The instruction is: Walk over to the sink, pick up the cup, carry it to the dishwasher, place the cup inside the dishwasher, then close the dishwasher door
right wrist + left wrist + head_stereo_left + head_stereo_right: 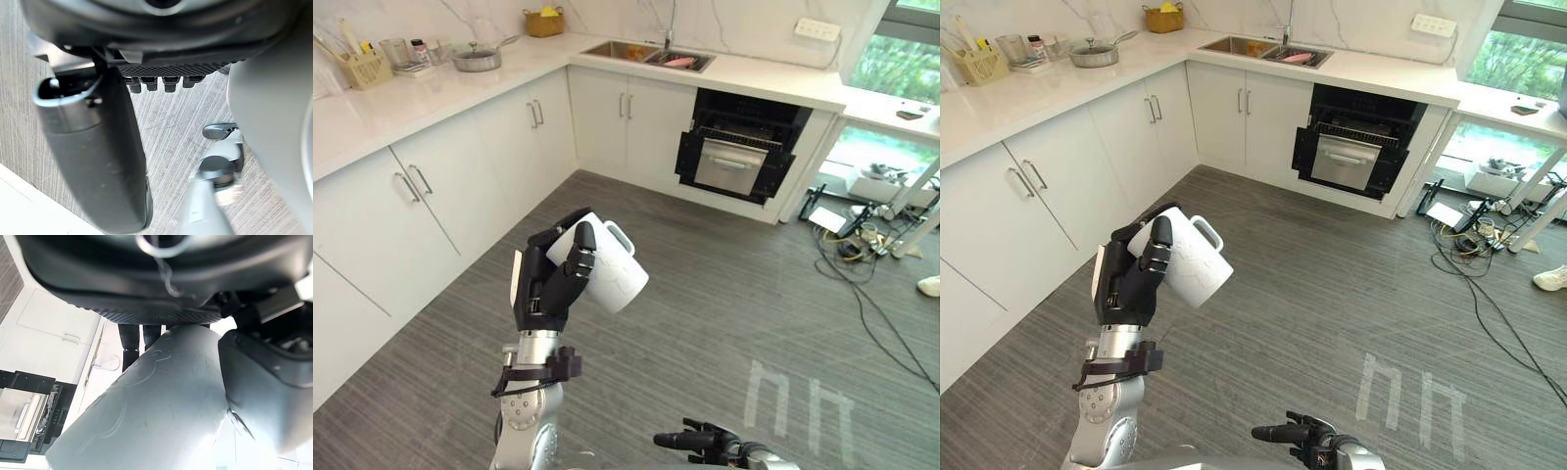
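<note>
Left hand (548, 289), fingers curled round the cup (615, 279), holds it tilted above the floor (724, 294), well apart from the open dishwasher (744, 116) beside the sink (626, 49), so pickup looks done, while most of the carry, placing it inside and closing the door (729, 166) remain.

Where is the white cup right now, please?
In the left eye view the cup is tilted in the left hand, over the floor, well short of the open dishwasher.

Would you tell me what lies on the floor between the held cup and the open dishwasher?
Bare grey floor, as the left eye view shows, separates the cup in the left hand from the dishwasher.
</note>
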### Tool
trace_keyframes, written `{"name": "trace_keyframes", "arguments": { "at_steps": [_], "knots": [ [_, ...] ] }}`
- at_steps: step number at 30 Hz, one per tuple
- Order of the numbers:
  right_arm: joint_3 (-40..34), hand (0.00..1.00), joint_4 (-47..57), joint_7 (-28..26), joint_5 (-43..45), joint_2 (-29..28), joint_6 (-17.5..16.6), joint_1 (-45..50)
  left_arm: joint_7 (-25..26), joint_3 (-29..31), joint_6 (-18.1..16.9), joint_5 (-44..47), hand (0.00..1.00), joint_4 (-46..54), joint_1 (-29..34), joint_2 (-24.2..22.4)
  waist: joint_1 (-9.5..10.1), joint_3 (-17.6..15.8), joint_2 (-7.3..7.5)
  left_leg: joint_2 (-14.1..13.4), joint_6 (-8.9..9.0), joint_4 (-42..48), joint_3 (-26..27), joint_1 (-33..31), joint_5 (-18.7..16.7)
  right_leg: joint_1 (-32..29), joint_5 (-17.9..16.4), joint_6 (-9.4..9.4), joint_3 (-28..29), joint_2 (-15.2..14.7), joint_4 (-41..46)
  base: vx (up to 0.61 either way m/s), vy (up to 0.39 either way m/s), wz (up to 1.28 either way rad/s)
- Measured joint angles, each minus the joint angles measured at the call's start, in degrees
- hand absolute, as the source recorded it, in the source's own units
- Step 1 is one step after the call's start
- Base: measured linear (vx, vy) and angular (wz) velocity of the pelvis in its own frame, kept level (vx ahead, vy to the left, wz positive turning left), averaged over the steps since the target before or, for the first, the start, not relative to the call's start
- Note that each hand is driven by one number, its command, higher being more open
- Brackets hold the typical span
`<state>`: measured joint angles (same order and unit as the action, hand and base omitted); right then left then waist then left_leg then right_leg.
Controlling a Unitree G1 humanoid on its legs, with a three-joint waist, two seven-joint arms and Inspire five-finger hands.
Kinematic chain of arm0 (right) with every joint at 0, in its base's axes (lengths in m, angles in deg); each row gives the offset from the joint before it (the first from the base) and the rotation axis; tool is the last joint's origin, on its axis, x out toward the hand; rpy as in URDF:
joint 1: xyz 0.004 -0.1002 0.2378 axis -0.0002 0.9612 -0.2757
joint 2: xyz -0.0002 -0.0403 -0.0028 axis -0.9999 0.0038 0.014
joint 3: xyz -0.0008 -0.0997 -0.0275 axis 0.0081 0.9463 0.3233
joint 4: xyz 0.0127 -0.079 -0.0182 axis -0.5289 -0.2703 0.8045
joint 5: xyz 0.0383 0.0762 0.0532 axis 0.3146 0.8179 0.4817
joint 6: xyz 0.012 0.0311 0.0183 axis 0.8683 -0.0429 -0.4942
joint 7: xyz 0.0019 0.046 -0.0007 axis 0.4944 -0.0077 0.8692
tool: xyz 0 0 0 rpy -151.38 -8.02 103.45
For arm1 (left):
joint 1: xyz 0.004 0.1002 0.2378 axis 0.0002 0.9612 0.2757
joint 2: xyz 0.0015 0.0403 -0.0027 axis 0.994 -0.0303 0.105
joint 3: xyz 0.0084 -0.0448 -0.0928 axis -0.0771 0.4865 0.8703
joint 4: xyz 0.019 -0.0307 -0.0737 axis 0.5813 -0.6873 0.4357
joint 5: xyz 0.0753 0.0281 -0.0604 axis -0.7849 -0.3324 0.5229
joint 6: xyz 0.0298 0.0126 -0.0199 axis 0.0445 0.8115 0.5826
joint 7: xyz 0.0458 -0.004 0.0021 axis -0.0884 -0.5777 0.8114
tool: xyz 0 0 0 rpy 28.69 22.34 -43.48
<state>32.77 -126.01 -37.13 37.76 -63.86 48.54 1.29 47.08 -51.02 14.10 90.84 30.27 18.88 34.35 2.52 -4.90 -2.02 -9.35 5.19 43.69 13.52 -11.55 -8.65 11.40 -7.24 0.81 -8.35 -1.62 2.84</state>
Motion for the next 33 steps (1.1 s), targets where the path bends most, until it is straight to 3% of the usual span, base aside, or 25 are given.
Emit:
{"name": "trace_keyframes", "arguments": {
  "at_steps": [1,2,4,6,7,10,13,15,17,18,19,20,21,22,24,25,26,27,28,29,30,31,33],
  "knots": [
    [-0.18,1.0,-0.18,-0.04,-0.01,0.02,0.09,-0.48,-0.46,0.62,-0.03,0.01,0.0,0.17,0.03,0.34,0.34,-1.33,0.94,-0.5,0.93,2.27,0.49,-1.03,-2.12,1.15,-0.5,-0.33,0.32,-0.65,0.21,0.09,0.017,-0.09],
    [-1.32,1.0,-0.61,-0.35,-0.16,0.22,0.22,-0.67,-1.05,0.77,-0.08,-0.03,0.0,0.25,0.04,0.34,0.76,-1.86,0.62,-0.18,-0.31,-0.89,0.43,-1.84,-5.51,2.0,-1.2,-0.2,0.49,-1.36,0.17,0.11,0.042,-0.08],
    [-2.2,1.0,-1.51,-1.27,-0.52,0.63,0.23,-1.46,-1.35,0.78,-0.09,-0.23,0.0,1.06,0.15,0.27,1.03,-2.52,0.53,1.75,-1.05,-11.71,-0.54,-2.5,-4.59,3.11,-2.22,0.65,0.85,-2.85,0.17,0.11,0.056,-0.14],
    [-2.02,1.0,-1.91,-1.79,-2.53,0.92,0.31,-1.42,-0.43,0.89,-0.52,-1.39,0.0,2.2,0.23,-0.27,1.9,-2.97,-0.15,3.53,-0.4,-26.92,-4.55,-1.79,5.14,5.13,-4.09,2.3,3.09,-3.43,-0.42,0.25,0.216,-0.41],
    [-2.02,1.0,-2.02,-1.77,-2.85,0.94,0.32,-1.37,-0.02,0.89,-0.54,-1.45,0.0,2.09,0.34,-0.46,2.33,-2.87,-0.25,4.01,-0.22,-26.81,-5.05,-1.07,7.37,5.58,-4.83,2.57,4.45,-3.48,-0.38,0.26,0.234,-0.54],
    [-2.47,1.0,-2.05,-1.63,-2.98,0.59,0.36,-1.12,2.2,2.16,-0.49,-1.45,0.0,0.69,0.33,-1.79,2.33,-2.77,0.69,7.8,-5.74,-20.99,-5.36,-2.23,4.33,5.38,-8.18,3.1,8.27,-6.49,3.34,0.34,0.181,-0.19],
    [-2.67,1.0,-1.79,-1.61,-3.9,0.46,0.34,-1.11,3.07,2.23,-0.39,-1.4,0.0,-0.47,0.3,-1.37,2.23,-2.43,1.28,10.41,-7.46,-20.64,-4.68,0.01,1.85,4.06,-7.6,3.99,9.28,-8.9,10.52,0.35,0.161,0.09],
    [-3.3,1.0,-1.69,-1.48,-3.89,-0.12,0.15,-0.84,2.75,2.05,-0.32,-1.33,0.0,0.08,0.28,-1.01,2.38,-1.41,1.97,11.5,-8.01,-21.77,-4.7,3.01,-0.04,1.12,-6.27,6.26,9.64,-9.73,20.1,0.34,0.142,0.06],
    [-3.31,1.0,-1.17,-1.14,-3.88,-1.19,-0.55,-0.99,2.45,2.42,1.31,-1.33,0.0,5.09,0.34,-0.11,2.35,-0.41,4.13,13.22,-8.7,-23.98,-4.56,6.95,-2.08,-5.63,-1.18,11.84,9.54,-11.87,36.43,0.38,0.136,-0.02],
    [-3.36,1.0,-0.73,-0.93,-3.81,-1.11,-1.01,-0.96,2.14,2.31,1.08,-1.32,0.0,7.08,0.36,0.65,2.36,-0.26,5.04,14.0,-9.04,-25.61,-4.59,9.37,-3.5,-8.46,3.58,10.92,9.18,-12.93,42.84,0.41,0.129,-0.1],
    [-3.57,1.0,-0.18,-0.78,-3.17,-1.14,-1.59,-0.89,1.82,2.12,0.31,-1.48,0.0,8.19,0.3,0.95,2.34,-0.17,4.94,14.41,-9.7,-28.54,-4.67,13.33,-4.02,-12.27,5.64,8.59,8.89,-13.33,51.91,0.42,0.116,-0.14],
    [-3.89,1.0,0.9,-0.67,-2.43,-1.1,-2.03,-0.87,2.17,2.24,-0.63,-2.0,0.0,8.34,0.28,0.85,1.81,-0.15,4.75,14.14,-9.69,-30.58,-4.95,17.02,-4.2,-16.1,2.49,5.14,7.65,-12.54,58.5,0.5,0.108,-0.04],
    [-4.24,1.0,1.74,-0.65,-2.0,-1.24,-2.76,-0.87,2.99,2.24,-1.35,-3.11,0.0,8.17,0.18,0.72,1.0,-0.18,4.72,13.8,-9.46,-31.92,-5.31,19.34,-4.25,-18.83,-0.32,3.46,6.2,-11.55,60.81,0.33,0.058,0.07],
    [-4.4,1.0,2.33,-0.74,-1.6,-1.35,-3.15,-0.9,3.32,2.23,-1.71,-3.65,0.0,7.87,0.05,0.6,0.59,-0.18,4.66,13.56,-9.33,-32.8,-5.6,20.74,-4.28,-20.8,-2.01,3.17,5.19,-10.64,60.99,0.43,0.015,0.24],
    [-5.49,1.0,4.52,-0.81,0.01,-1.9,-4.79,-1.49,5.23,2.08,-2.62,-5.12,0.0,4.02,-2.77,0.44,-1.19,-1.09,3.41,11.36,-8.32,-34.54,-8.53,24.63,-4.81,-27.15,-7.23,1.42,0.6,-6.1,52.45,0.49,-0.044,0.47],
    [-5.77,1.0,5.15,-0.81,-0.03,-2.13,-5.0,-1.61,5.46,2.1,-2.54,-5.13,0.0,2.72,-3.68,0.26,-1.69,-1.39,3.06,10.8,-8.01,-34.51,-9.59,25.37,-4.98,-28.07,-7.38,1.27,-0.03,-5.02,47.99,0.46,-0.094,0.7],
    [-5.83,1.0,6.36,-0.8,-0.08,-2.57,-5.11,-1.63,5.9,2.07,-2.44,-5.01,0.0,0.64,-4.82,0.11,-2.67,-1.76,2.5,9.82,-6.74,-34.1,-11.34,26.77,-5.73,-28.97,-6.49,1.83,0.38,-3.11,37.19,0.47,-0.129,0.74],
    [-5.79,1.0,6.88,-0.5,-0.14,-3.09,-5.08,-1.57,5.88,1.7,-2.43,-4.96,0.0,-0.31,-4.91,0.16,-3.33,-1.79,2.56,9.66,-5.91,-33.58,-13.01,28.26,-7.05,-29.09,-2.45,2.25,2.61,-1.82,25.89,0.48,-0.146,0.75],
    [-5.74,1.0,7.02,-0.31,-0.15,-3.2,-5.07,-1.51,5.87,1.29,-2.43,-4.95,0.0,-0.59,-4.89,0.13,-3.44,-1.79,2.58,9.83,-5.73,-33.16,-13.74,29.03,-8.29,-28.81,0.47,2.17,4.04,-1.54,20.56,0.63,-0.235,0.74],
    [-5.62,1.0,7.15,0.04,-0.18,-3.15,-5.08,-1.38,5.91,0.2,-2.51,-5.15,0.0,-0.61,-4.81,0.15,-3.56,-1.88,2.96,10.49,-5.3,-32.04,-15.56,31.0,-11.76,-28.65,7.82,1.87,6.6,-1.91,15.35,0.43,-0.173,0.63],
    [-5.78,1.0,7.34,0.07,-0.27,-2.73,-5.11,-1.47,5.9,-0.32,-2.66,-5.49,0.0,-0.9,-4.71,0.02,-3.57,-1.96,2.66,10.17,-5.0,-31.35,-16.44,31.98,-13.63,-28.47,11.17,2.4,6.92,-1.84,17.32,0.62,-0.233,0.6],
    [-6.02,1.0,7.65,0.23,-1.37,-1.32,-4.77,-1.97,5.88,-1.46,-2.58,-5.99,0.0,-1.49,-3.82,-2.01,-3.22,-2.15,-1.18,7.31,-4.38,-30.3,-17.42,32.47,-15.22,-29.13,7.24,1.76,4.96,-0.19,21.56,0.48,-0.19,0.47],
    [-6.5,1.0,8.74,0.18,-1.46,-1.08,-4.49,-1.98,5.56,-2.26,-3.0,-7.08,0.0,-1.45,-3.97,-2.62,-3.43,-1.96,-2.17,6.02,-4.46,-27.95,-18.27,31.64,-14.62,-30.59,2.04,0.88,2.92,-0.06,26.68,0.53,-0.227,0.36]
  ]
}}
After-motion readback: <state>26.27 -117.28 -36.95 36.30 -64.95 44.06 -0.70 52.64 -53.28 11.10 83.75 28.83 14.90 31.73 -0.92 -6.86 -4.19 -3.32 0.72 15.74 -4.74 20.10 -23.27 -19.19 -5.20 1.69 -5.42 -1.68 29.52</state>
